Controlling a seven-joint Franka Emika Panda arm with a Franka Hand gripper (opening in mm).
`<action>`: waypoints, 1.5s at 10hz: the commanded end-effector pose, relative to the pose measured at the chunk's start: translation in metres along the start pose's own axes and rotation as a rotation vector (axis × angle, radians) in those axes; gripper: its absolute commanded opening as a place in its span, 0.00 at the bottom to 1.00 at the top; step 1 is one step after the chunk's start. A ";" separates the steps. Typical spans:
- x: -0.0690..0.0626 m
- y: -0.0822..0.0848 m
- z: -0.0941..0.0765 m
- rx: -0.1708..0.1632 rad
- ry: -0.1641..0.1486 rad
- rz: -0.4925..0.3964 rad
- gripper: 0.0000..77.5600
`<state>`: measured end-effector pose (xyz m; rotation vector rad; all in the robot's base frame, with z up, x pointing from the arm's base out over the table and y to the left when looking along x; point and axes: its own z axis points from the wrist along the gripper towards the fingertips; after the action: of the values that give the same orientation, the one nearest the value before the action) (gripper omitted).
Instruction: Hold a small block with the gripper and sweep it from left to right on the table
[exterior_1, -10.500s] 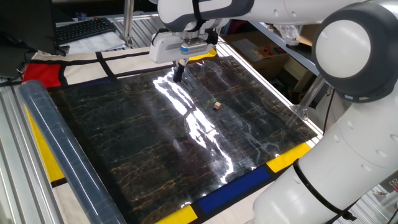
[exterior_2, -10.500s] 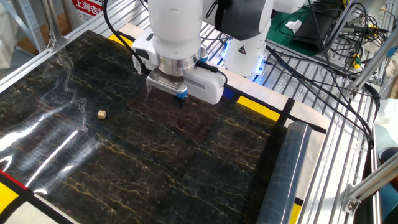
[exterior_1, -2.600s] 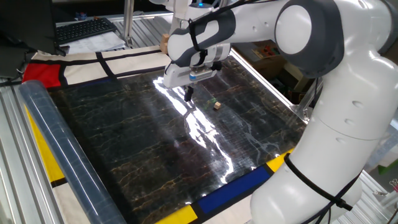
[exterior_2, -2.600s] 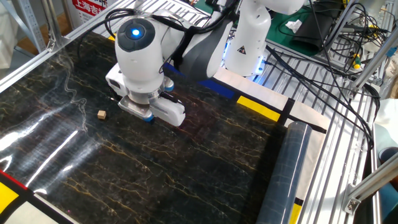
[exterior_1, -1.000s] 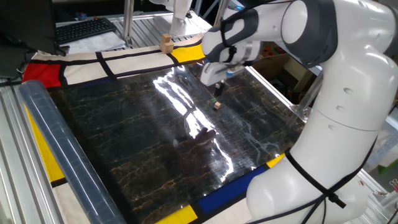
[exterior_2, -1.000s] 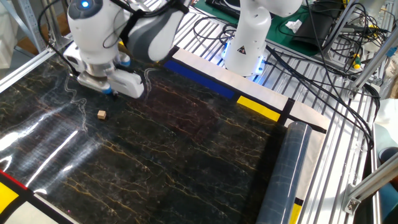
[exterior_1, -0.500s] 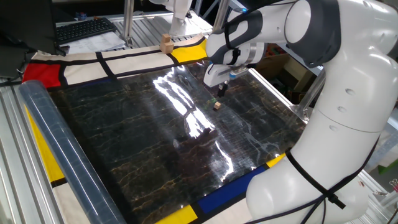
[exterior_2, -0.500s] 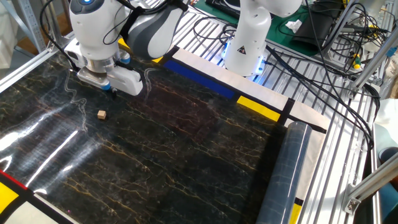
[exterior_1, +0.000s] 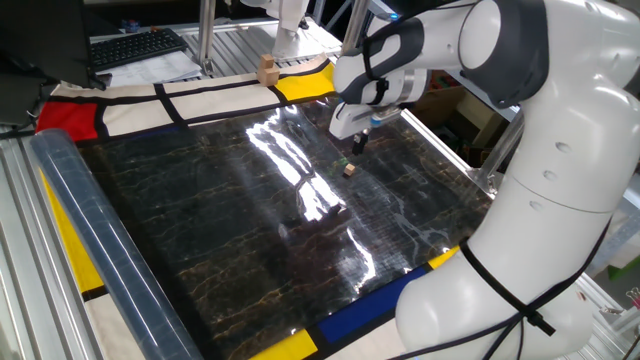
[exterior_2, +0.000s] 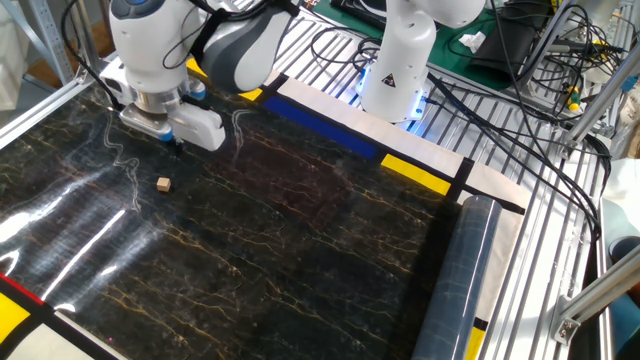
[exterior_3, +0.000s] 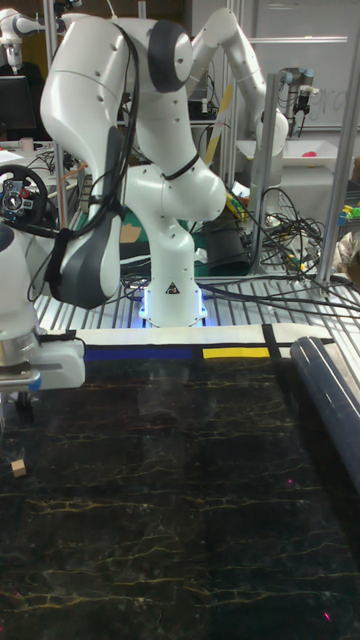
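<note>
The small block (exterior_1: 349, 169) is a tiny tan cube lying loose on the black marble-patterned table (exterior_1: 230, 230). My gripper (exterior_1: 360, 145) hangs just above the table, slightly behind and to the right of the block and clear of it. In the other fixed view the small block (exterior_2: 162, 184) sits a short way in front of the gripper (exterior_2: 178, 148), whose dark fingers look pressed together at the middle of the hand with nothing between them. In the tall view the gripper (exterior_3: 15, 408) is at the left edge, directly above the small block (exterior_3: 18, 468).
A larger tan wooden block (exterior_1: 266, 68) stands on the yellow and white border at the back. A clear rolled tube (exterior_1: 95, 240) lies along the table's left side. The big white arm (exterior_1: 560, 200) rises over the right edge. Metal rails and cables (exterior_2: 530, 150) surround the sheet.
The arm has swung across the table from its earlier spot to a point close beside the small block, with only a slight shift in the last half second. The block has not moved.
</note>
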<state>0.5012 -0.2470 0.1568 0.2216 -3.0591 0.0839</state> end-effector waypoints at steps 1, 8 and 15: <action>0.024 -0.033 0.003 -0.015 0.002 -0.027 0.00; 0.003 -0.013 0.018 -0.037 -0.011 -0.069 0.00; -0.019 -0.017 0.031 -0.050 -0.040 -0.096 0.00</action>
<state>0.5166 -0.2627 0.1248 0.3695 -3.0763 0.0067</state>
